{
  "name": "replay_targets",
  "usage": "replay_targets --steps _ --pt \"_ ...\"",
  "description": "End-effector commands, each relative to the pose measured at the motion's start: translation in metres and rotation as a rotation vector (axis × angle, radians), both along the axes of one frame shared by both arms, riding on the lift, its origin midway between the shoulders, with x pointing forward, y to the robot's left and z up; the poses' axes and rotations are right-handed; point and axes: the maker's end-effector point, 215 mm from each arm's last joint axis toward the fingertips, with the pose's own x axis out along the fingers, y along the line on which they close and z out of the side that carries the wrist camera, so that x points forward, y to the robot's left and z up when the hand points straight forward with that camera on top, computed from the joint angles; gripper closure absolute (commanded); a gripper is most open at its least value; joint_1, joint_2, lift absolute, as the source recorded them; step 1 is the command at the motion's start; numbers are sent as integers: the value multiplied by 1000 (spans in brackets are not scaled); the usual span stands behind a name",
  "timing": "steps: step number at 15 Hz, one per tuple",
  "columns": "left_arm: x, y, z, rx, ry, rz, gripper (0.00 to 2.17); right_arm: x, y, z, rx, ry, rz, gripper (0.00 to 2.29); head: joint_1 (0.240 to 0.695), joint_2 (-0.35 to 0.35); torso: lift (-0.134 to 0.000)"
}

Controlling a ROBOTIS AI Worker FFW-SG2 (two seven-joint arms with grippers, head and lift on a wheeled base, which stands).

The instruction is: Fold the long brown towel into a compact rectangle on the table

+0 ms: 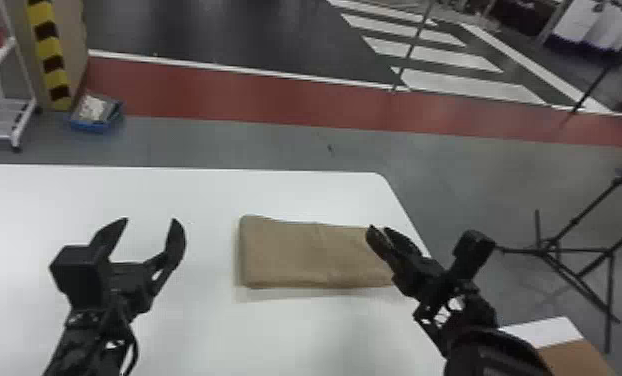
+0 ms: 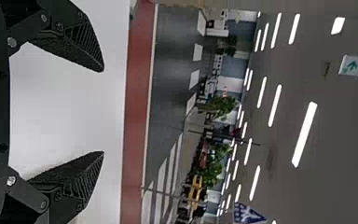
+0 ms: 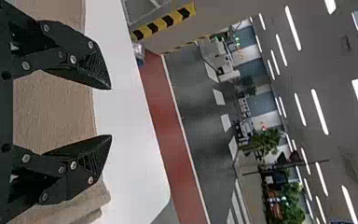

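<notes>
1. The towel (image 1: 295, 255) lies folded in a flat, layered rectangle near the table's (image 1: 185, 195) right edge.
2. The left gripper (image 2: 103, 111), beside it over bare table, has its jaws wide apart and holds nothing.
3. The right gripper (image 3: 111, 112), above the towel's right end, has a somewhat narrower gap, also empty.
4. The towel should be light, soft and unbreakable; pinch every layer at an end, or the stack may slip apart.
</notes>
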Motion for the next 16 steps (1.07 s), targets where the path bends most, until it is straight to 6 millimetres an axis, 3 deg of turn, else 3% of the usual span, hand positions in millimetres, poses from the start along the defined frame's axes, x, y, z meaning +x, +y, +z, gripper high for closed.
replay_targets --steps 1,4,7,11,13,16 --pt "-6 61 15 9 -27 109 255 16 32 -16 -29 41 55 2253 695 -310 -57" --pt "-20 141 8 58 -21 209 255 28 72 -44 -84 107 152 2253 695 -215 -57" --pt "-38 201 3 98 -13 273 255 30 108 -65 -134 146 237 2253 695 -79 -57" --pt "-56 240 4 132 -20 320 211 28 136 -91 -144 219 281 2253 695 19 -57" --pt "-60 249 11 137 -36 333 140 26 155 -99 -145 245 317 2253 695 63 -57" --pt "-63 247 17 136 -52 330 137 18 187 -117 -126 310 372 2253 695 108 -57"
